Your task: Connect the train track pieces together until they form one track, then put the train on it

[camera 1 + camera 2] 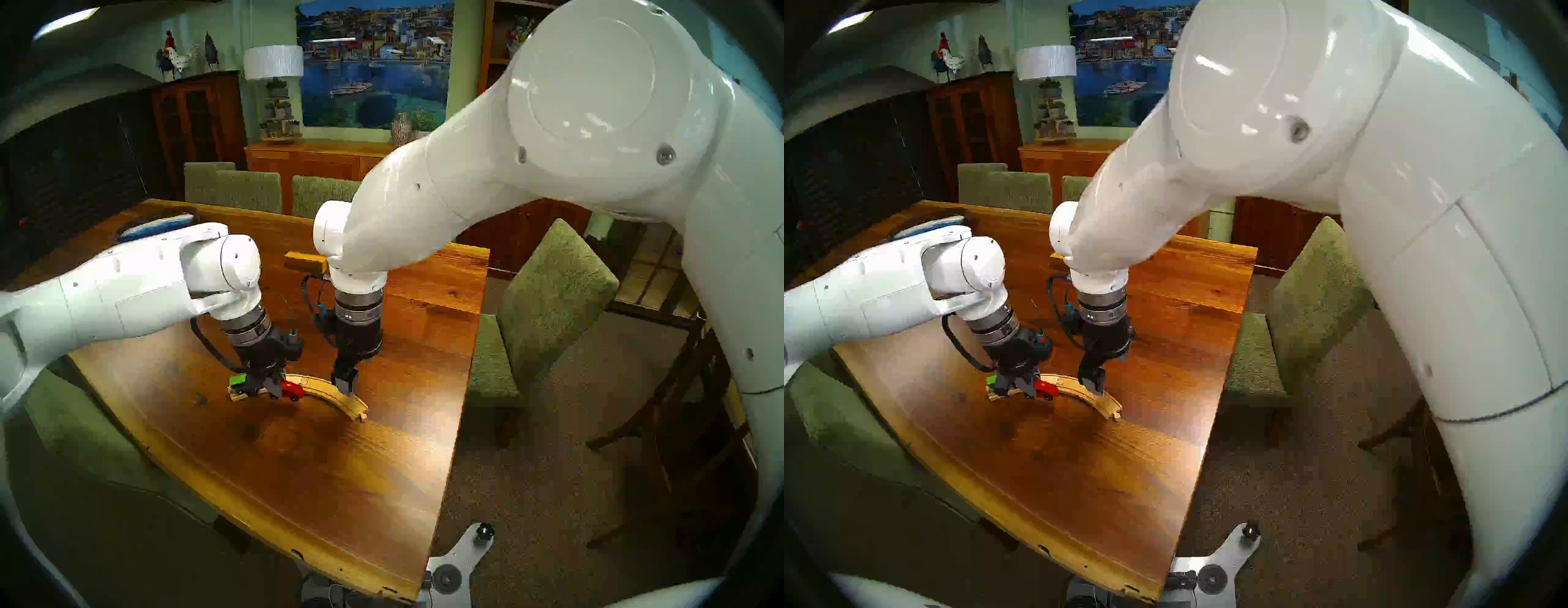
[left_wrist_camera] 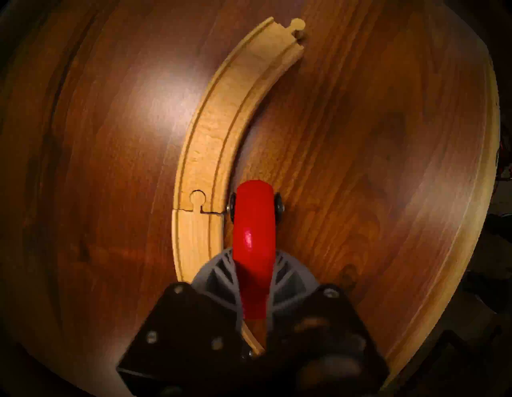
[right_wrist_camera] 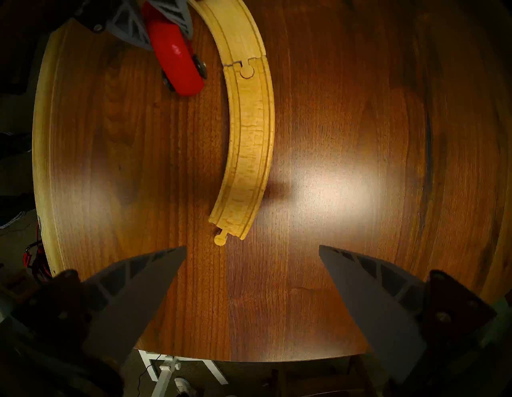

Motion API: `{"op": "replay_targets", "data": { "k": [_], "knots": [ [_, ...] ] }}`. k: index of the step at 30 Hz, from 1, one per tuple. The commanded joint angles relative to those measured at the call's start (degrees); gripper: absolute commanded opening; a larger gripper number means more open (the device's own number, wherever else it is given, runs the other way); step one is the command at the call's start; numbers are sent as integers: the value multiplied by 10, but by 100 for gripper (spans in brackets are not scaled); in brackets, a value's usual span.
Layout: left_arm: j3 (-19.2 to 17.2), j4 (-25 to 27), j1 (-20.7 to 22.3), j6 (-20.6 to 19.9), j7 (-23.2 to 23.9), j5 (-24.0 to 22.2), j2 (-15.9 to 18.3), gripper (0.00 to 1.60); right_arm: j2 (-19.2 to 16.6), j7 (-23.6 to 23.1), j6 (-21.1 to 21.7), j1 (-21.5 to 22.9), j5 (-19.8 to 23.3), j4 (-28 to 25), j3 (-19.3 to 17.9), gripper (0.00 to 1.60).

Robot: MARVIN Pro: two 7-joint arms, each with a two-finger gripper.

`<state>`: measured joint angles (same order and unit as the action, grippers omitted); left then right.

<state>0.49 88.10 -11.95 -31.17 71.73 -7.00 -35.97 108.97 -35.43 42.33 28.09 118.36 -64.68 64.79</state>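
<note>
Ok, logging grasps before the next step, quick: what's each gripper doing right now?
Left gripper: shut on the red car, beside the track.
Right gripper: open, holding nothing.

Joined track (image 1: 326,392) on table (image 1: 297,488) centre; train (image 1: 292,389) at track's 9 o'clock end; block (image 1: 303,260) at 12 o'clock, well apart.

Left gripper (image 1: 271,388) pointing down, jaws clamped, right gripper (image 3: 252,249) jaws spread

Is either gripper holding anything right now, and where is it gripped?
The left gripper is shut on the red car, pinching its sides at the rear end. The right gripper is open and holds nothing.
</note>
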Motion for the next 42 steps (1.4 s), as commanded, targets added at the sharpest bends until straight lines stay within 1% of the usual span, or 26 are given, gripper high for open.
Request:
{"op": "replay_targets", "data": {
  "k": [1,14,26,42],
  "knots": [
    [-15,-26,19,6,-4,1,-32,0,-6,1,-1,14,0,9,-1,160],
    [-13,-66,17,28,-11,0,-54,0,-6,1,-1,14,0,9,-1,160],
    [-12,-84,18,41,-14,-1,-61,0,-6,1,-1,14,0,9,-1,160],
    [-10,-108,18,48,-12,0,-71,0,-6,1,-1,14,0,9,-1,160]
  ]
}}
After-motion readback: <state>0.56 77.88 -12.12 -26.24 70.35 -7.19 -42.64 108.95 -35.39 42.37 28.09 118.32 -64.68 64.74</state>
